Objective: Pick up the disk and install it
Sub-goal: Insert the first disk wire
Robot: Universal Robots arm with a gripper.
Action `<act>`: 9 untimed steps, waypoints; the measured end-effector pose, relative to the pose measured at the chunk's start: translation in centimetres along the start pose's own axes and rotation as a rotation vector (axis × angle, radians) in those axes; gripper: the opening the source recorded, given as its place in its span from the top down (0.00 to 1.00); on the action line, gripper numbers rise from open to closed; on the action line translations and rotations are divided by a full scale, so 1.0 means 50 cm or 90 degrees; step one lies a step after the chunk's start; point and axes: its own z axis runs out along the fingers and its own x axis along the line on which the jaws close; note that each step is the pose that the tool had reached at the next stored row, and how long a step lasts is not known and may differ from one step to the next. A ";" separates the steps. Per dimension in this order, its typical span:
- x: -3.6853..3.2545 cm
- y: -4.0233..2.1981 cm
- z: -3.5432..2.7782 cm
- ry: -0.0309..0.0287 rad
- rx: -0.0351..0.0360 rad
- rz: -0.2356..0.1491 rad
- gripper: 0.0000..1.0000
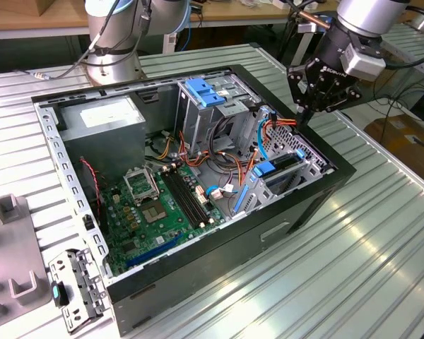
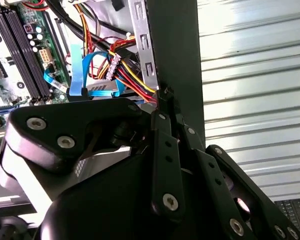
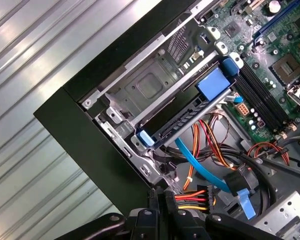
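My pincer (image 1: 305, 113), fingers together and holding a cable, is hovering over the case (image 1: 318, 198) edge; the disk (image 3: 182, 117) is sitting in its bay, so I am judging gentle, square seating matters

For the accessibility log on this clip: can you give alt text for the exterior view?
A black gripper on a robot arm hovers over the far corner of an open computer case lying on a ribbed metal table. The disk, with blue rails, sits in the drive bay below it, near the green motherboard.
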 end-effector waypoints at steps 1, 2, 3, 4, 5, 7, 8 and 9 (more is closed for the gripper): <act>-0.002 0.002 0.000 0.0000 0.0001 0.003 0.84; -0.002 0.002 0.000 0.0001 0.0001 0.006 0.84; -0.002 0.002 0.000 0.0001 0.0001 0.006 0.84; -0.002 0.002 0.000 0.0001 0.0001 0.006 0.84; -0.002 0.002 0.000 0.0001 0.0001 0.007 0.84; -0.002 0.002 0.000 0.0001 0.0001 0.007 0.84; -0.002 0.002 0.000 0.0001 0.0001 0.007 0.84; -0.002 0.002 0.000 0.0001 0.0001 0.007 0.84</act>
